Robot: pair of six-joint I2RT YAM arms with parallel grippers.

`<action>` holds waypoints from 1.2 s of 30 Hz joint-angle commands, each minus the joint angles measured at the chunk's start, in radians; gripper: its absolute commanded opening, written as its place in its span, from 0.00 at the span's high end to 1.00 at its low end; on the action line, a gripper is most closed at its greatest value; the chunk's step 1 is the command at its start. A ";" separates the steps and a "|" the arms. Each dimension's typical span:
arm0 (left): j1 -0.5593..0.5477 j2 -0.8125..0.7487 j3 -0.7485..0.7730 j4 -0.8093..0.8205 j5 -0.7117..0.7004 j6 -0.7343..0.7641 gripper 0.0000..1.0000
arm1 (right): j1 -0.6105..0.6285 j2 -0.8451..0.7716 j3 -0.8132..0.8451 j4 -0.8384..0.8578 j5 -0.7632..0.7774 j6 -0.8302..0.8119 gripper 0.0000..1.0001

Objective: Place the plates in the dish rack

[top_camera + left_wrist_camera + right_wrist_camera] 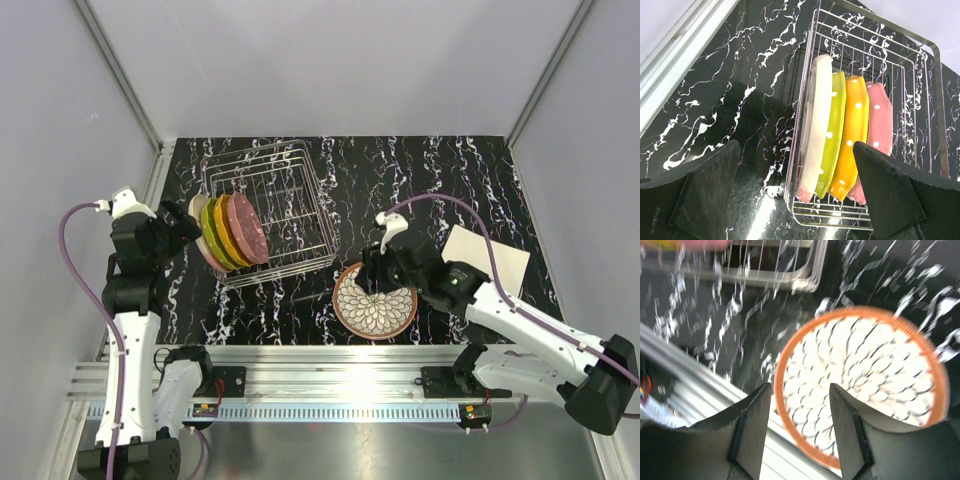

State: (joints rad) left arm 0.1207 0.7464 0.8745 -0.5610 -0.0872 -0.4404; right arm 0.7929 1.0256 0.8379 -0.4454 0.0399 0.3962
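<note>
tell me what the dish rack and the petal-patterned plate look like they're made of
The dish rack looks like thin metal wire, silver and shiny, with bright glints along its open grid. The petal-patterned plate is probably glazed ceramic, though hard plastic can't be ruled out: it has a smooth orange-brown rim and a crisp white petal print.

Blurred petal-patterned plate, partly behind right end effector

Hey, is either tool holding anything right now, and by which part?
Nothing is held. The left tool is open and empty; the right tool hovers above the petal-patterned plate, with its jaws not closed on it.
</note>
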 commanded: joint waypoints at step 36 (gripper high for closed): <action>0.031 0.001 0.000 0.046 0.073 0.003 0.01 | 0.390 0.375 0.017 -0.042 0.158 0.138 0.61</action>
State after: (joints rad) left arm 0.1459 0.7437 0.8745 -0.5663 -0.0319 -0.4412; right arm 1.1736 1.3907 0.8238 -0.4992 0.1692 0.5209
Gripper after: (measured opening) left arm 0.987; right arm 0.405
